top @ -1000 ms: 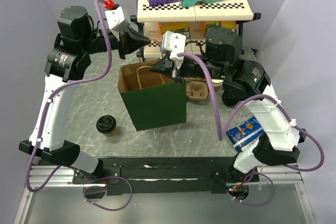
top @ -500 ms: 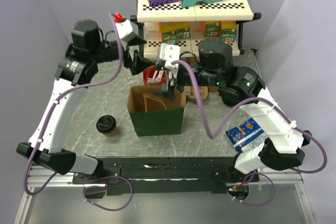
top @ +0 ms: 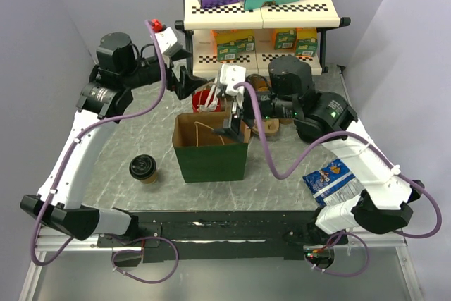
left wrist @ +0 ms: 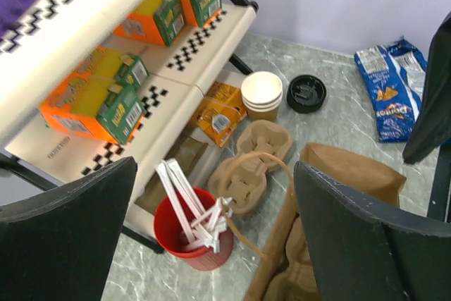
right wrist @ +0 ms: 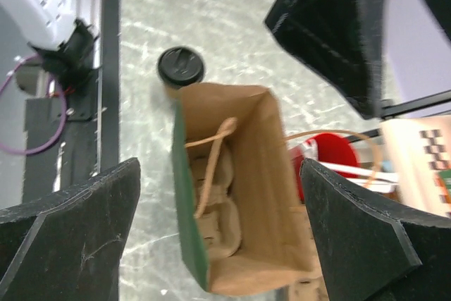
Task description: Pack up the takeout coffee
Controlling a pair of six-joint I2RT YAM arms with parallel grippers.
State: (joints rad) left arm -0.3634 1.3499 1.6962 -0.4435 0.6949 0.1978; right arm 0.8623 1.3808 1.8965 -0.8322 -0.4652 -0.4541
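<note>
The takeout coffee [top: 143, 168], a brown cup with a black lid, stands on the table left of the green paper bag [top: 210, 147]. The right wrist view has it [right wrist: 180, 67] just beyond the bag's far end. The bag [right wrist: 232, 195] stands upright and open, with a cardboard cup carrier [right wrist: 218, 209] in its bottom. My left gripper [top: 192, 84] hovers behind the bag over the red cup of stirrers [left wrist: 194, 234]; its jaws [left wrist: 218, 234] are open and empty. My right gripper [top: 235, 119] hangs over the bag's right rim, open and empty [right wrist: 220, 237].
A two-level shelf rack [top: 261, 5] with boxed goods stands at the back. In front of it lie spare cardboard carriers [left wrist: 254, 160], a stack of pale cups [left wrist: 261, 93] and a loose black lid [left wrist: 306, 93]. A blue snack bag [top: 330, 177] lies at the right.
Both grippers have opened and let go of the bag's handles. The bag has shifted nearer and now stands on its own. The left arm has come down a little, over the red cup.
</note>
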